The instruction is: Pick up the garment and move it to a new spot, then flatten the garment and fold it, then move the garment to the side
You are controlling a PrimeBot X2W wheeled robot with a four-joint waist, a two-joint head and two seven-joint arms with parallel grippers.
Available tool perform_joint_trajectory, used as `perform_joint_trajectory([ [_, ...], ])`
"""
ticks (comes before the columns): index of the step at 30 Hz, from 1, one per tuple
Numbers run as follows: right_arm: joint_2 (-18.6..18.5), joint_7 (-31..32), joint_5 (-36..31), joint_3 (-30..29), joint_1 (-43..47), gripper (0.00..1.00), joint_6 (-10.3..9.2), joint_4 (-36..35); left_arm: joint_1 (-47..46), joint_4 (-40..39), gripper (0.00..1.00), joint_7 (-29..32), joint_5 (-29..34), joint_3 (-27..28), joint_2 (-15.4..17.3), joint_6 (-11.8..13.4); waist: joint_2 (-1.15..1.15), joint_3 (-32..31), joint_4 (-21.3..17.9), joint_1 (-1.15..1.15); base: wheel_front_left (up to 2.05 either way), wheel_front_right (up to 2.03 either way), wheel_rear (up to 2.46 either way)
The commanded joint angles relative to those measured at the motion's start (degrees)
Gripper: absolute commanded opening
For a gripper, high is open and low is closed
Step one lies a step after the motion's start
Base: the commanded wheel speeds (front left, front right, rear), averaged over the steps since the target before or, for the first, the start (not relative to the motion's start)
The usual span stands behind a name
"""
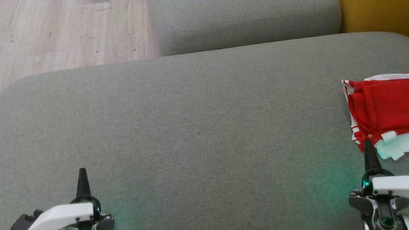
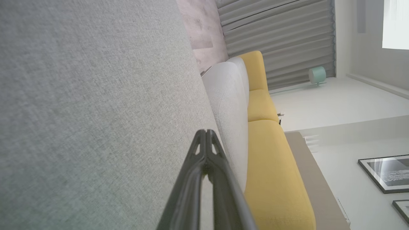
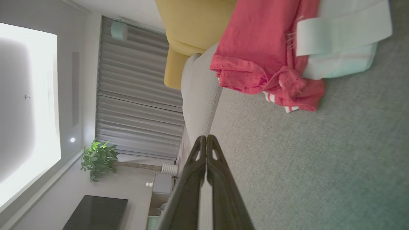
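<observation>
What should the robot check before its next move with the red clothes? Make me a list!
1. Left tool shut and empty: ok.
2. Right tool shut and empty: ok.
3. Right tool free of the garment: ok, the right wrist view shows grey cushion between them.
4. Garment lying on the cushion's right side: ok.
5. Garment neatly folded: cannot tell, it runs off the head view's edge.

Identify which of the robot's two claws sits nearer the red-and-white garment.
The right claw: its shut tip is close to the garment and its near edge, while the left claw is far off across the grey cushion.
</observation>
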Motion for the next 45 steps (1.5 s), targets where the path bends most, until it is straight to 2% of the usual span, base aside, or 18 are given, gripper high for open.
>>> perform_joint_trajectory([
  [1, -0.4, 0.5, 2.0, 0.6, -3.5, 0.0, -0.03, -2.4, -3.3, -2.2, 0.0, 0.4, -1.5, 2.3, 0.3, -0.5, 0.0, 0.0, 0.0, 0.0, 0.0, 0.0, 0.0],
  [25, -0.5, 4.2, 16.7, -0.2, -4.3, 0.0, -0.04, -3.8, -3.8, -3.0, 0.0, 4.4, -13.5, 6.0, 0.4, -2.4, 0.0, 0.0, 0.3, 0.0, 0.0, 0.0, 0.0],
  [45, -0.5, 4.3, 16.9, -0.2, -4.3, 0.0, -0.04, -3.8, -3.8, -3.0, 0.0, 4.4, -13.5, 6.1, 0.3, -2.4, 0.0, 0.0, 0.3, 0.0, 0.0, 0.0, 0.0],
])
